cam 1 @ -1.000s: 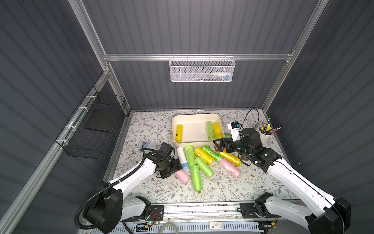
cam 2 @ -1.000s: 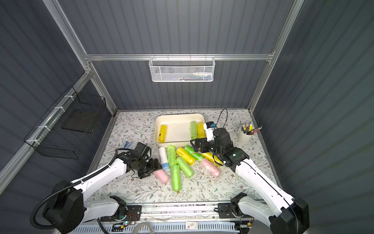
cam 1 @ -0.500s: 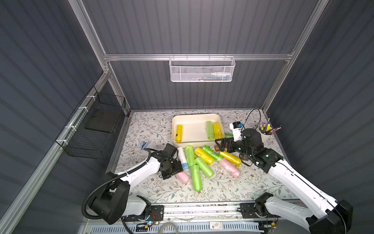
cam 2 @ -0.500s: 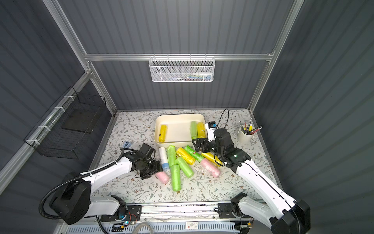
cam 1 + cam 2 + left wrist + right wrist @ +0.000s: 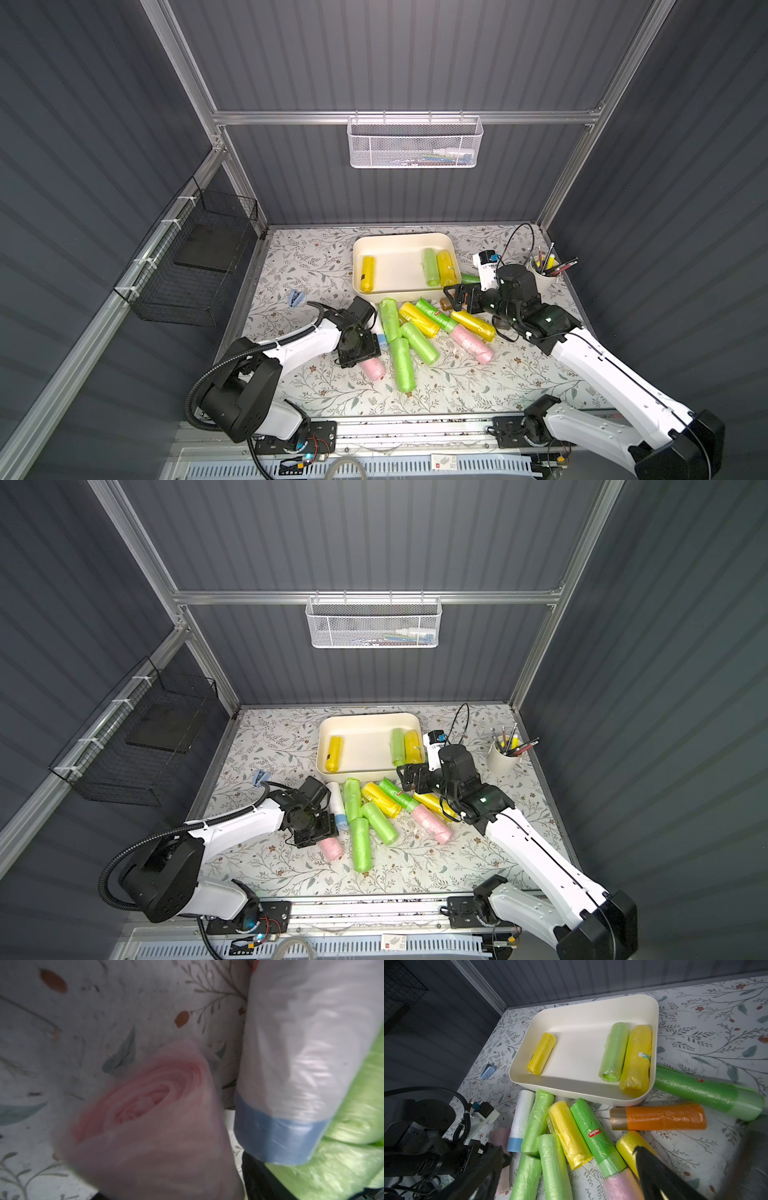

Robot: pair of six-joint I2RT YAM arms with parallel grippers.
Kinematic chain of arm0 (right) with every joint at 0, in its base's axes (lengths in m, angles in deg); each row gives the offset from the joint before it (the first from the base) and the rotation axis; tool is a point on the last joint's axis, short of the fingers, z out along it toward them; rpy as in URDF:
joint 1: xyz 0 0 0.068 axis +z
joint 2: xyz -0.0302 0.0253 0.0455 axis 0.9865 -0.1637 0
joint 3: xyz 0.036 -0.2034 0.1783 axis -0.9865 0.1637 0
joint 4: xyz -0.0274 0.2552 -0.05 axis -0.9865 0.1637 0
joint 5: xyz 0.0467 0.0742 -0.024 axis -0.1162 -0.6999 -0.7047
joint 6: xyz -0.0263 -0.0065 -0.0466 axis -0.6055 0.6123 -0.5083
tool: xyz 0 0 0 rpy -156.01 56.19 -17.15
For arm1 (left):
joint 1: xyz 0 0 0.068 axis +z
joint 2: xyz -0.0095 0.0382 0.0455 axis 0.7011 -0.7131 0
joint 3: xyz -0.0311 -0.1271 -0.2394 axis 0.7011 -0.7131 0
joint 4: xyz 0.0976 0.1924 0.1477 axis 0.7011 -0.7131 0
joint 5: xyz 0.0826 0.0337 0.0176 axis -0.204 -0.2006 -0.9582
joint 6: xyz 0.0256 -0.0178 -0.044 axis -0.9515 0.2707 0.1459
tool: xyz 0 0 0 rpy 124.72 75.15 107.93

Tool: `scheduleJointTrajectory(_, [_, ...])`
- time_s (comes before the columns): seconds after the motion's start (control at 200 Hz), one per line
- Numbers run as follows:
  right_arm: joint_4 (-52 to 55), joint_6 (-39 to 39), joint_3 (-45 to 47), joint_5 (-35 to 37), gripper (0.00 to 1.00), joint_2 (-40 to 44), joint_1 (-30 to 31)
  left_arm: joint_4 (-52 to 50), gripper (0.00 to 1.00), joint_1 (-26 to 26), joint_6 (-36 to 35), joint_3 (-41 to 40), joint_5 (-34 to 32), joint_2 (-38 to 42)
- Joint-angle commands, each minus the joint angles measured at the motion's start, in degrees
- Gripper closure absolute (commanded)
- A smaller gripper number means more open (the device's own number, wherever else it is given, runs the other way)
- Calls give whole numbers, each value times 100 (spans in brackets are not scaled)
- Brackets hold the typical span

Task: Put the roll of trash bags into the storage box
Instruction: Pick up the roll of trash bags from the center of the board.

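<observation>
"White, leaf-printed bench [image 5: 316, 257] first: where does everything sit?" the operator asks.

"The storage box [image 5: 399, 270] stands toward the back with three rolls in it. My right tool [image 5: 451, 297] hangs by its near right corner, jaws wide apart and empty. My left tool [image 5: 360, 349] is down over the pink roll [image 5: 374, 368], which lies on the bench at the near left edge of the loose pile, well short of the box. Those jaws are still apart and closing, not yet clamped on it."

"What worries you?"

"The white roll [image 5: 291, 1064] lies just beside the pink one, so a jaw could snag it. The soft film could squash and slip out on the lift. I seem to sit near one end, too, so the roll may tip and catch the box wall."
</observation>
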Motion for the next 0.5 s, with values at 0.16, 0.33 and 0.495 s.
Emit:
scheduleJointTrajectory(0.16, [87, -87, 29, 29, 1, 128, -27, -181, 52, -36, -178, 201, -289, -66])
scheduleJointTrajectory(0.33, [57, -46, 38, -68, 1, 128, -26, -352, 56, -36, -212, 429, -392, -94])
scheduleJointTrajectory(0.495, [-17, -25, 54, -330, 1, 119, -22, -763, 56, -36, -411, 837, -617, -32])
